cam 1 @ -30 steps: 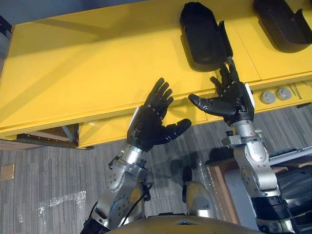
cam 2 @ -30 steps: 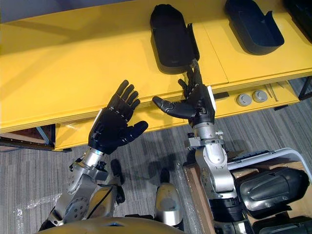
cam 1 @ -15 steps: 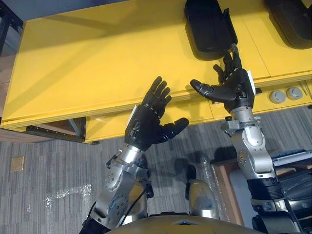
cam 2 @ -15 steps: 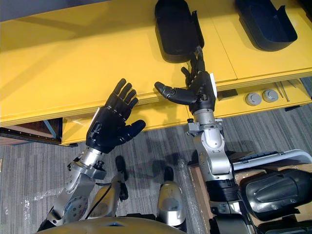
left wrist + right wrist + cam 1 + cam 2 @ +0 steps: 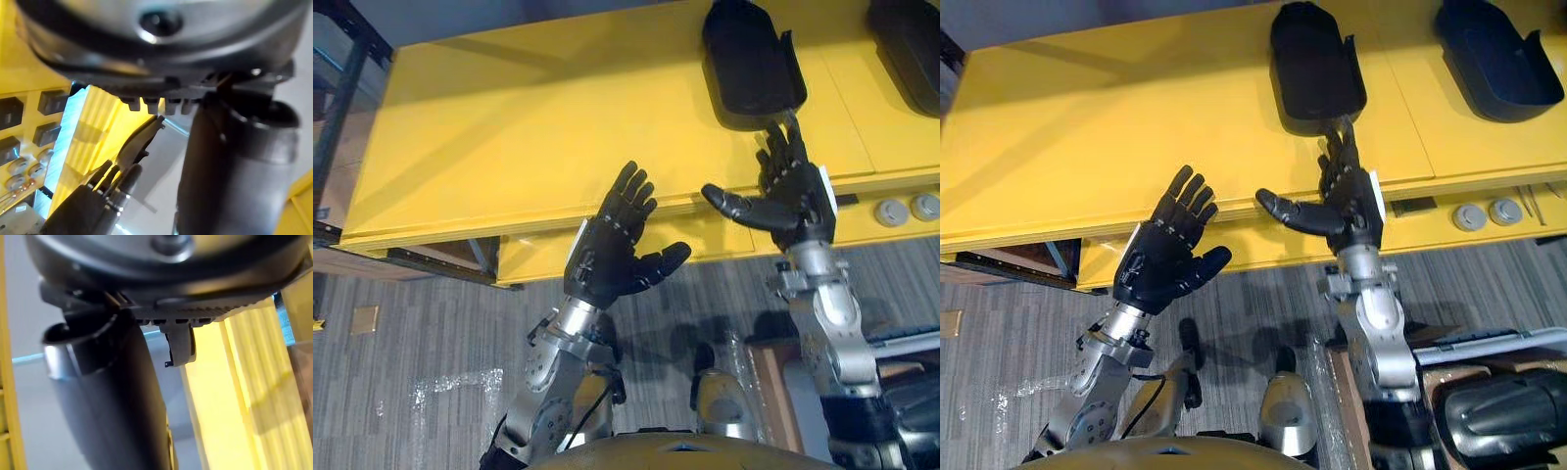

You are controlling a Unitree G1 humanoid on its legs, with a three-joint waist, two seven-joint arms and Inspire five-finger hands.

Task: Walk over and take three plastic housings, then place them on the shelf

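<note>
Both hands were spread wide and empty: the left hand (image 5: 607, 259) over the yellow worktop's (image 5: 509, 127) near edge, the right hand (image 5: 793, 196) just beside the nearest black plastic housing (image 5: 749, 64) lying there. The shell looked light, rigid and probably slippery, so its raised side wall seemed the best hold.

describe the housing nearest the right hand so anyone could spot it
Look at the long yellow table top. Two black plastic housings lie on its right part. The one you want is the left housing, just beyond the open right hand; the other housing lies farther right.
</note>
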